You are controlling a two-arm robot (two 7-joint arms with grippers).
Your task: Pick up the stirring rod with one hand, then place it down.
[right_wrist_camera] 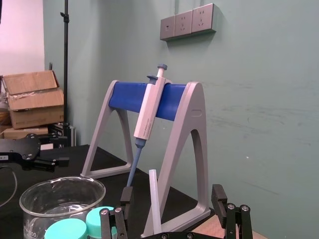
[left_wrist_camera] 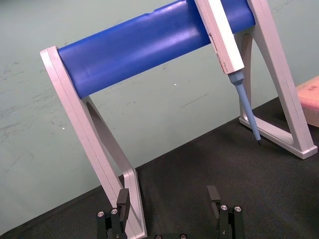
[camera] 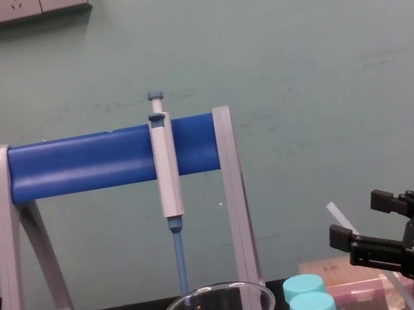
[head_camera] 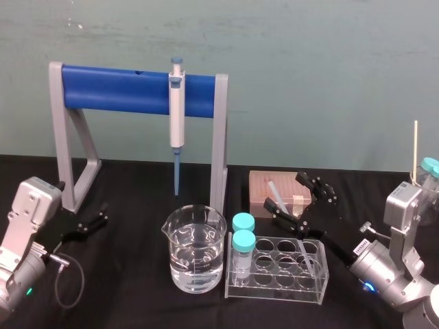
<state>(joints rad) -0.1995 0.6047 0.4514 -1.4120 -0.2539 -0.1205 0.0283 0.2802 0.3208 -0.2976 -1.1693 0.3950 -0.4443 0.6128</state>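
The right tool [head_camera: 284,192] stands wide open and holds nothing, one finger on each side of the stirring rod [right_wrist_camera: 154,199]. The rod leans in the clear tube rack [head_camera: 274,291] on the table [head_camera: 137,308]. The step looks like the release after the put-down, so next the tool should back away from the rod. The left tool [head_camera: 101,214] lies open at the table's left.
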